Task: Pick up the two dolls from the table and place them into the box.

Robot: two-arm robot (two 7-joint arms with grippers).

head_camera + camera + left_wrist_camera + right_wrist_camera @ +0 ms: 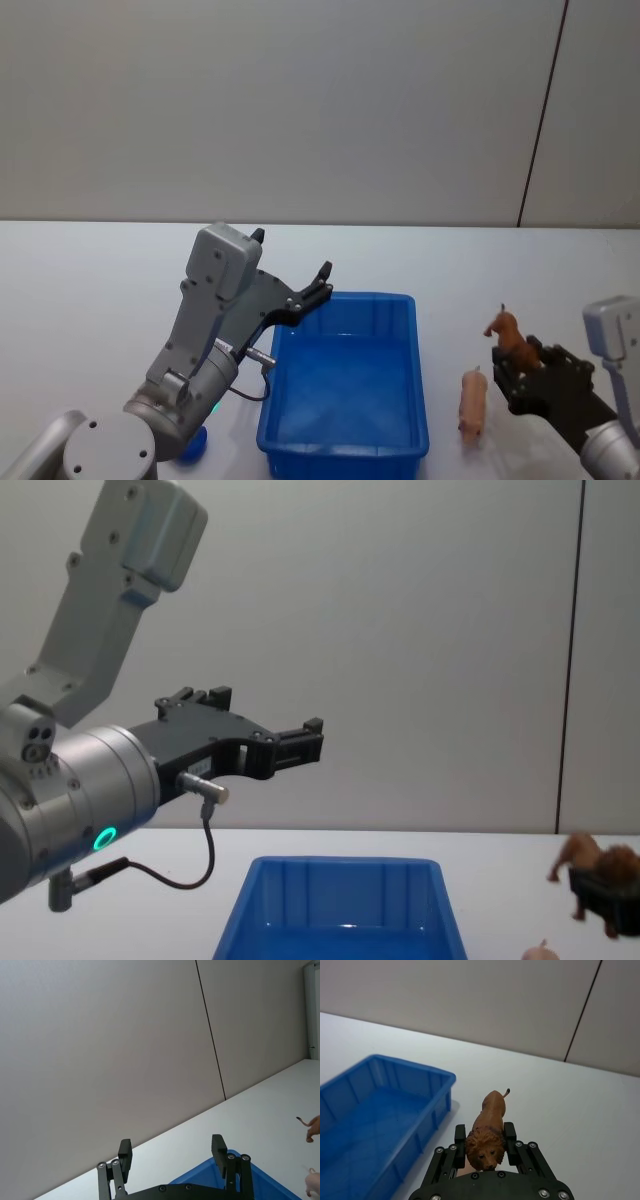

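Lion doll (492, 1110): clamped at the neck in right gripper (485, 1134), lower right of head view. Pink doll (472, 400): lying on table (100, 300) between box (345, 458) and gripper. Likely light, rigid, thin-legged; grasp across torso. Left gripper (171, 1152): spread, empty, by box's left rim.

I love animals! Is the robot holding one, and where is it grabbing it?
Yes: the right gripper holds the lion figure, pinching its sides right by the mane. The left gripper is open and empty.

No lettering or number seems readable on anything in view.
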